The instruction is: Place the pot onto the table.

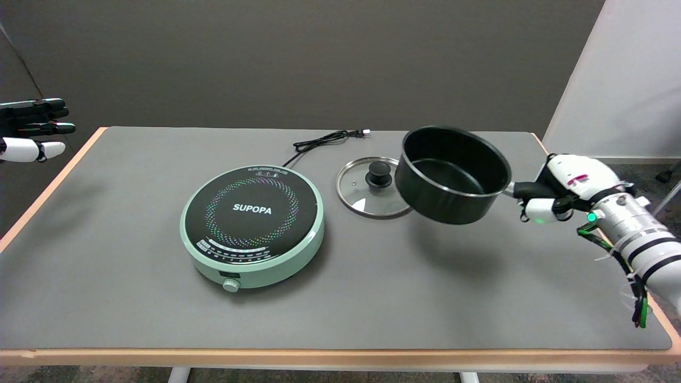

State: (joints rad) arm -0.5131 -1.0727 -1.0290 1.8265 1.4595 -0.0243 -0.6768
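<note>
Black, round metal pot (451,174) with a dark non-stick inside hangs in the air over the right part of the grey table (133,308), tilted so its mouth faces the camera; its shadow lies on the mat below, apart from its base. Its black handle runs right into the right hand (558,192), whose fingers are wrapped around it. In the picture the pot's left edge overlaps the round glass lid (367,186) with a black knob, which lies flat on the table. Further left sits the mint-green round induction cooker (253,226), its black cord (319,142) trailing behind. By my reading the carry is done and the set-down remains: level the pot, lower it onto bare mat clear of the lid, then release the handle.
</note>
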